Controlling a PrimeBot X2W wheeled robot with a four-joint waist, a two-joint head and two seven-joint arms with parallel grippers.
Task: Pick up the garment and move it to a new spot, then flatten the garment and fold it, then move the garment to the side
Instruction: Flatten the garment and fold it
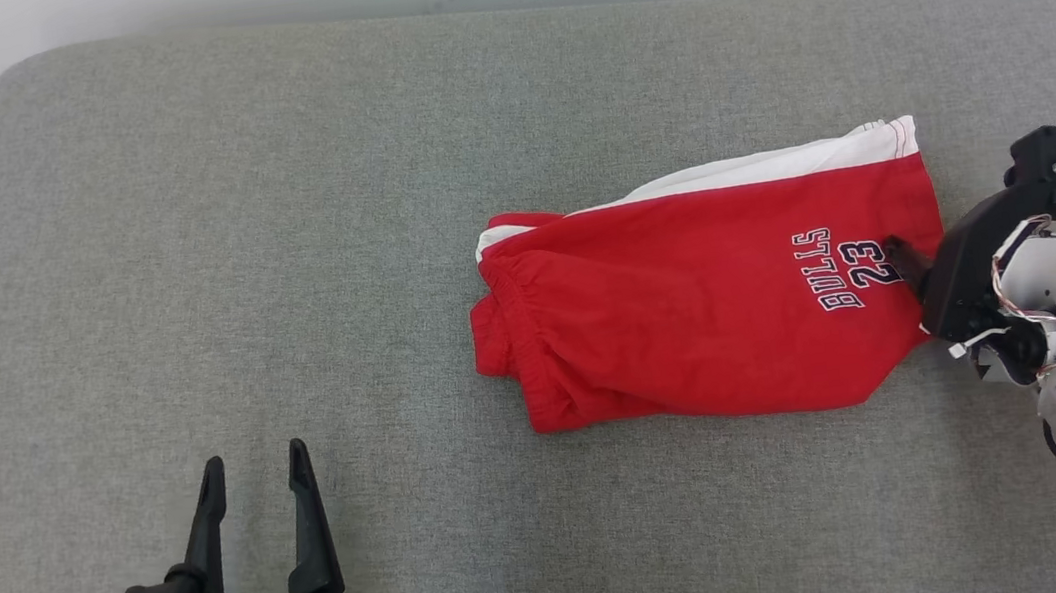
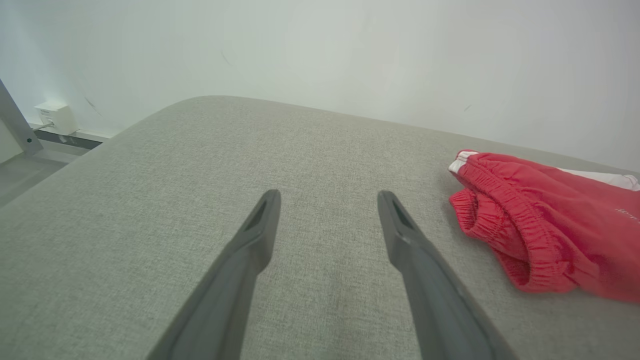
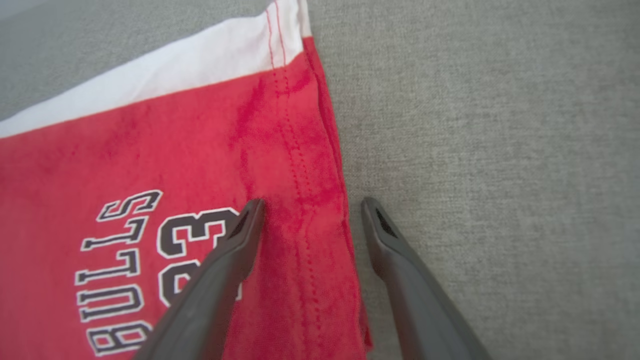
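Straddling the right hem of the garment (image 3: 150, 150), the right hand (image 3: 312, 202) is spread open with nothing gripped, one finger over red cloth beside the printed number, the other over the bare grey surface (image 1: 276, 217). The left hand (image 1: 253, 456), also open and empty, hovers at the near left, well apart. The garment lies right of centre, doubled over and fairly flat. Folding looks done, and moving it aside seems to remain.

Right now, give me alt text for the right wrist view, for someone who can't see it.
The open right gripper straddles the stitched edge of red Bulls 23 shorts lying on a grey fabric surface, one dark finger over the print, the other over bare fabric. A white panel runs along the top.
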